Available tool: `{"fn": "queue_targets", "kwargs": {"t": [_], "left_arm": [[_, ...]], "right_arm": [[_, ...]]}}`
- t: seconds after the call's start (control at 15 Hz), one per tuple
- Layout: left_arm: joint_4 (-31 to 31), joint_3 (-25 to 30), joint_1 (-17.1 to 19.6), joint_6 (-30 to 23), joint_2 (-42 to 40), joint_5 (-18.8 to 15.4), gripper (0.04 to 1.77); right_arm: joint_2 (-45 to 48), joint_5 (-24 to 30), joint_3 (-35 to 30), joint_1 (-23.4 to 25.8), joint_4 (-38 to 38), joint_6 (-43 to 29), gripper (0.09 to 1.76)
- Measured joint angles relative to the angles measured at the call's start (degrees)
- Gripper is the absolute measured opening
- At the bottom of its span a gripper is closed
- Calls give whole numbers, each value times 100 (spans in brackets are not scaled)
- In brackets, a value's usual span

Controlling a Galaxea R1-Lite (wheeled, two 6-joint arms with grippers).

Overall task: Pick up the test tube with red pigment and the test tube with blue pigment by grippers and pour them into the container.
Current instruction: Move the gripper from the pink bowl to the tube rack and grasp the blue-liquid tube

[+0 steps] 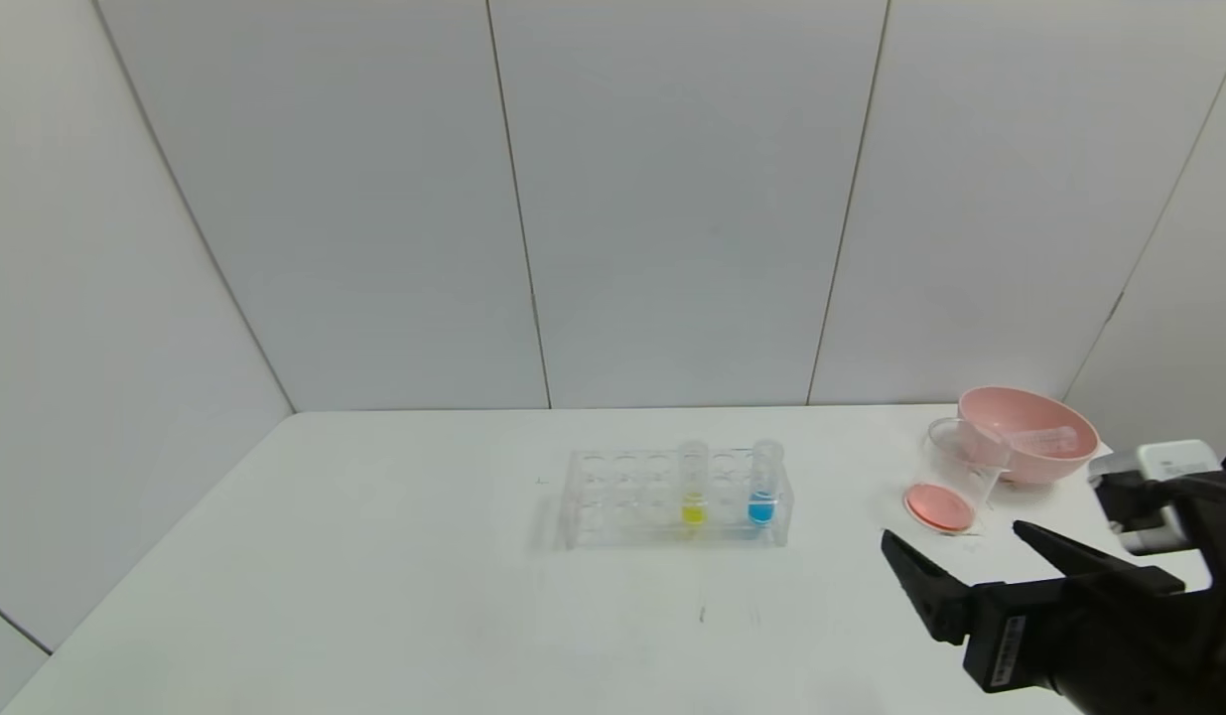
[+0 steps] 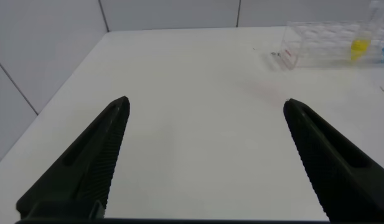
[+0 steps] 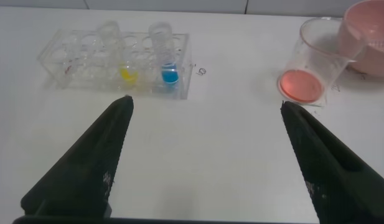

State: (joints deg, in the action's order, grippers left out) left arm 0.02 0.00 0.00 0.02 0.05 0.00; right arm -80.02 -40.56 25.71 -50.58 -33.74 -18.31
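As seen from my head, my right gripper (image 1: 955,554) hangs wide open near the beaker (image 1: 955,479), which holds red liquid beside the pink bowl (image 1: 1029,433). The blue tube (image 1: 765,484) stands in the rack (image 1: 613,497).

Left wrist: my left gripper (image 2: 205,107) is spread, empty.

Right wrist: fingers (image 3: 101,158) apart, holding nothing.

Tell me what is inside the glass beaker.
The beaker holds a shallow layer of red-orange liquid at its bottom; nothing else shows inside. The pink bowl stands right behind it.
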Motion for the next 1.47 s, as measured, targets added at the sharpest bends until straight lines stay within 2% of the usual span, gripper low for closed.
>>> {"fn": "queue_targets", "kwargs": {"t": [0.13,0.33,0.6,0.93,1.47], "left_arm": [[2,0,0,2,0,0,176],[2,0,0,2,0,0,176],[2,0,0,0,0,0,176],[5,0,0,0,0,0,176],[2,0,0,0,0,0,176]], "right_arm": [[-457,-35,177,-140,-129,-110,170],[-1235,-33,457,-199,-708,-137,170],[-2256,-22,850,-40,-1187,-112,170],[-2868,134,1387,522,-1273,96,171],[-3561,211,2167,773,-1264,226,171]]}}
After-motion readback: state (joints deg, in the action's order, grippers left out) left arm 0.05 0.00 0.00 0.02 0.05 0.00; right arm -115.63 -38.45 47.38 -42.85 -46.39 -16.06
